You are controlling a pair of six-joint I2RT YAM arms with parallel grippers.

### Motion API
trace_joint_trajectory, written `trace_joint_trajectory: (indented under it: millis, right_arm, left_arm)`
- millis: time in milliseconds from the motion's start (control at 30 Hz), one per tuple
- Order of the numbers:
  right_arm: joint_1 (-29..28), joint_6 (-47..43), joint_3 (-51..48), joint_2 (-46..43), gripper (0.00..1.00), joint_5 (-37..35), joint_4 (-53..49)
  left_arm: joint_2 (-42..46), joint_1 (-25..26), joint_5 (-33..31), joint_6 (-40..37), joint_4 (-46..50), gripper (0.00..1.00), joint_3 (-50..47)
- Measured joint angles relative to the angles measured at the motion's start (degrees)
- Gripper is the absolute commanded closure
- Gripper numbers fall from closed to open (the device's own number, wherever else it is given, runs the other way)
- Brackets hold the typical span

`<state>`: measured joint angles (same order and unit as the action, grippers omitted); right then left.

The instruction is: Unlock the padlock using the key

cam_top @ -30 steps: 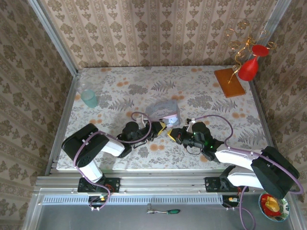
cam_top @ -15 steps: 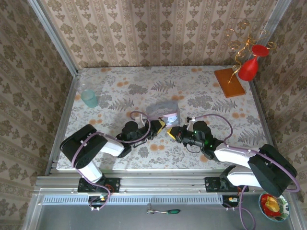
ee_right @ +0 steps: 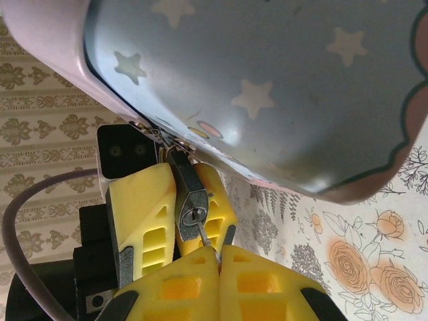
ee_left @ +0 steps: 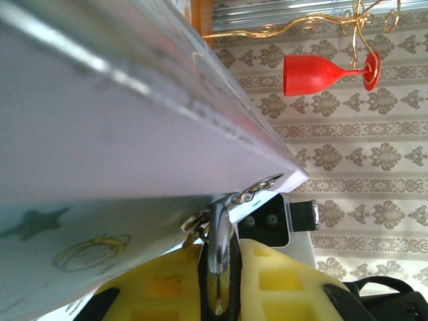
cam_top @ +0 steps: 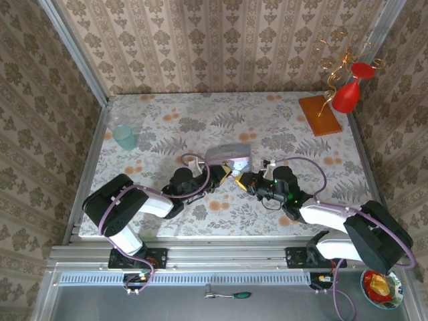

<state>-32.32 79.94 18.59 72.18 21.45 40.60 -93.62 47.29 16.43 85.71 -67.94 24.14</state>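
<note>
While the key (ee_right: 202,235) already sits in the keyhole, the padlock (ee_right: 191,212) is not open yet, so the job looks about half done.

From the top view, both arms lie low and meet around the middle of the tabletop (cam_top: 167,114), about midway between its left and right edges. The left gripper (cam_top: 221,176) and the right gripper (cam_top: 241,179) come nose to nose there, just in front of the pale blue tin (cam_top: 226,154). The padlock is between them, but it is too small to pick out from up here.

In the left wrist view, the left gripper (ee_left: 217,284) is closed almost all the way, and its yellow fingers (ee_left: 160,287) squeeze the padlock (ee_left: 217,267) from both sides. The silver shackle goes up to a little metal loop on the edge of the tin (ee_left: 100,134). A red goblet (ee_left: 321,70) shows far behind, by the wall.

In the right wrist view, the right gripper (ee_right: 217,262) is shut tight on the key, with just its thin metal tip poking out. That tip goes straight into the round keyhole in the padlock. The other gripper's yellow fingers (ee_right: 140,207) hug the padlock on each side, right under the tin (ee_right: 267,80).

What is left, I think, is to turn the key so the shackle pops free. I cannot see any gap at the shackle, so it seems locked
</note>
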Motion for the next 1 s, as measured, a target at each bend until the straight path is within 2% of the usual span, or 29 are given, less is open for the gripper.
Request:
trace_joint_trajectory:
  millis: [600,1000]
  right_arm:
    - [0.48,1.86,0.59,3.37,1.00,0.13,3.17]
    - [-2.91,3.67,0.57,5.31,1.00,-2.69,7.17]
  left_arm:
    - [0.00,0.00,-2.08,-0.04,1.99,1.00,0.83]
    - [0.00,0.00,-3.04,-0.04,2.19,1.00,1.33]
